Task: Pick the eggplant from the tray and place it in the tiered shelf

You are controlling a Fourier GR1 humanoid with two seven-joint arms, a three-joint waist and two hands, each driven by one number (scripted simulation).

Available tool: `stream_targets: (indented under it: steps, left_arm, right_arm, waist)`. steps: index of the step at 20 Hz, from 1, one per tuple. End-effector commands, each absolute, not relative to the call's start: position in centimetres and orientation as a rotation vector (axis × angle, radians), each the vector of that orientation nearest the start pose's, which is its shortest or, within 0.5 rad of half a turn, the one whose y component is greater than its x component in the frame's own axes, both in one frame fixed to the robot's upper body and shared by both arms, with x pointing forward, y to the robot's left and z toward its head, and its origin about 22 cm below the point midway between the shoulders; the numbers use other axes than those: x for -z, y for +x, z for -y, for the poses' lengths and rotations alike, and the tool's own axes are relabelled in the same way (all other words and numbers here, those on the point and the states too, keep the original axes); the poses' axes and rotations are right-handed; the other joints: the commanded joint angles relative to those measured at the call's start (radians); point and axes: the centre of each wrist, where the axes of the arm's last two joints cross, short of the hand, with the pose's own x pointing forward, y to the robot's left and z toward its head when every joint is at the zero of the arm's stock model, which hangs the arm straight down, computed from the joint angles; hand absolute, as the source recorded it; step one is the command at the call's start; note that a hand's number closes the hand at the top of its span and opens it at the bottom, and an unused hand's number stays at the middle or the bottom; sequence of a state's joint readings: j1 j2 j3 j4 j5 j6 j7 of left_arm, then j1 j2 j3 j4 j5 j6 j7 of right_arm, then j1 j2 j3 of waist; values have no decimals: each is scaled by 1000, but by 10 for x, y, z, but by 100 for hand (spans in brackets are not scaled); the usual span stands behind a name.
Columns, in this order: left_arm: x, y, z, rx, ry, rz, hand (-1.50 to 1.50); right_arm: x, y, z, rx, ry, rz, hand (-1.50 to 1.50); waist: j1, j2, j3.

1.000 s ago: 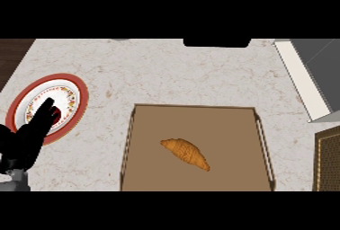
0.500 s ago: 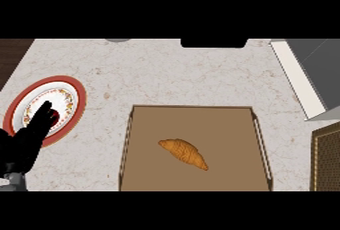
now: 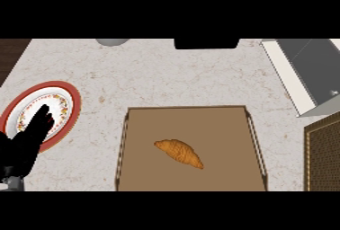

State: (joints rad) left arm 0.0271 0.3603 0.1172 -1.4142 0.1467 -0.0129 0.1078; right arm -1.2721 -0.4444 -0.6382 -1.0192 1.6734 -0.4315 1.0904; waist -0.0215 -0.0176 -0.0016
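The left hand [image 3: 25, 144] was seen with fingers straight and nothing held, lying over a red-rimmed plate [image 3: 66, 96]. Well to its right, an orange croissant-like item [image 3: 179, 152] lay in the brown tray [image 3: 219, 119].

A pale beige speckled stone counter [image 3: 166, 74] is seen, flecked with faint brown marks. A flat brown rectangular tray [image 3: 219, 130] with a darker brown raised rim is shown, and on it a golden-orange ridged oblong item [image 3: 179, 152] — darker orange along its creases. A round white plate [image 3: 63, 101] is ringed by a broad red border, with a band of small orange and green floral motifs inside it. A black left hand [image 3: 23, 143] is shown over the plate. A white-edged grey shelf panel [image 3: 309, 67] and a dark brown woven-patterned mat [image 3: 324, 155] — finely cross-hatched — are seen at the right.
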Motion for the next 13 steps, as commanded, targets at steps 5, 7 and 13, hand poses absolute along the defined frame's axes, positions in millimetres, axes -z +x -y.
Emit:
stream_targets:
  steps: [5,7,13]
  left_arm:
    - [5,218,-366,-12,300,1275,0]
    - [8,213,-366,5,304,1272,0]
    - [11,211,-369,-10,312,1269,0]
  right_arm:
    - [-399,348,262,974,-1694,933,-150]
    - [-410,337,248,934,-1668,904,-150]
    - [-423,289,205,922,-1670,914,-150]
  waist:
    - [-44,-27,-2]
    - [-47,-36,-3]
    - [-58,-40,-4]
